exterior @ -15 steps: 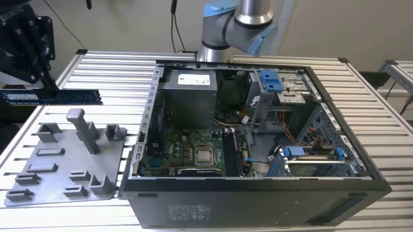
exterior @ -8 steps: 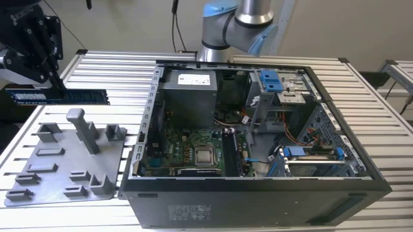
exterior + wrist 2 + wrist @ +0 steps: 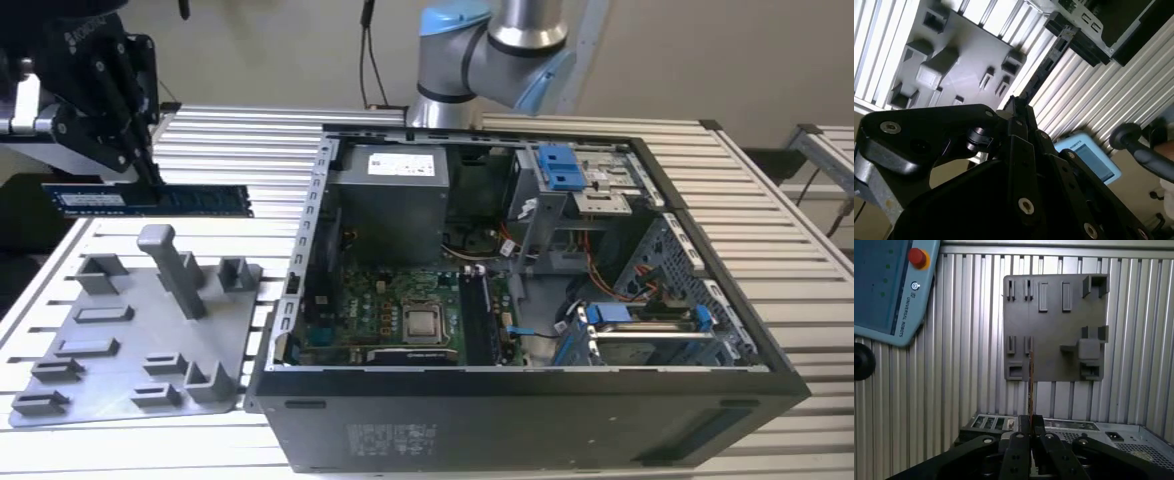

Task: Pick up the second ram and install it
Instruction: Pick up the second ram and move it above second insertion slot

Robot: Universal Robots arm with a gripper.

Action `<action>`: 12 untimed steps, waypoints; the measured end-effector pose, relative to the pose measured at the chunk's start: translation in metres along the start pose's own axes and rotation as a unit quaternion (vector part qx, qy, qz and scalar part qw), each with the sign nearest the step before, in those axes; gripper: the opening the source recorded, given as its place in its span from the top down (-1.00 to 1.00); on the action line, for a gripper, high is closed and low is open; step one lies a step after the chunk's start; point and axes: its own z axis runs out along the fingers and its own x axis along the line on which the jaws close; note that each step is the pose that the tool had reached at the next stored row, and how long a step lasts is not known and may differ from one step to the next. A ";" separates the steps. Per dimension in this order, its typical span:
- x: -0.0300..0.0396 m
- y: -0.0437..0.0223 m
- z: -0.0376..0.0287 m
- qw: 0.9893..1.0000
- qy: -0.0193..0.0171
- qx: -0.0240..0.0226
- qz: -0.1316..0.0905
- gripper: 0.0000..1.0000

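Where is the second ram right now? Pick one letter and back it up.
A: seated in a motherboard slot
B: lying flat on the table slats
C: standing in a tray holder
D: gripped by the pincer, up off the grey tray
D: in the exterior view the pincer is closed on the second ram, which hangs level above the grey tray, outside the computer case.

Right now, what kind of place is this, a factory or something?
Probably a robotics lab or test bench. A black robot hand holds a long dark blue-green memory stick above a ribbed silver metal table, beside an open black computer case and a grey plastic tray of holders.
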 end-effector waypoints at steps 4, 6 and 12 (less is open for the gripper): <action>0.0003 -0.0112 0.0000 1.000 0.000 -0.001 0.000 0.72; 0.0004 -0.0166 0.0000 1.000 0.000 -0.002 0.000 0.72; 0.0008 -0.0316 0.0000 1.000 0.000 -0.003 0.000 0.72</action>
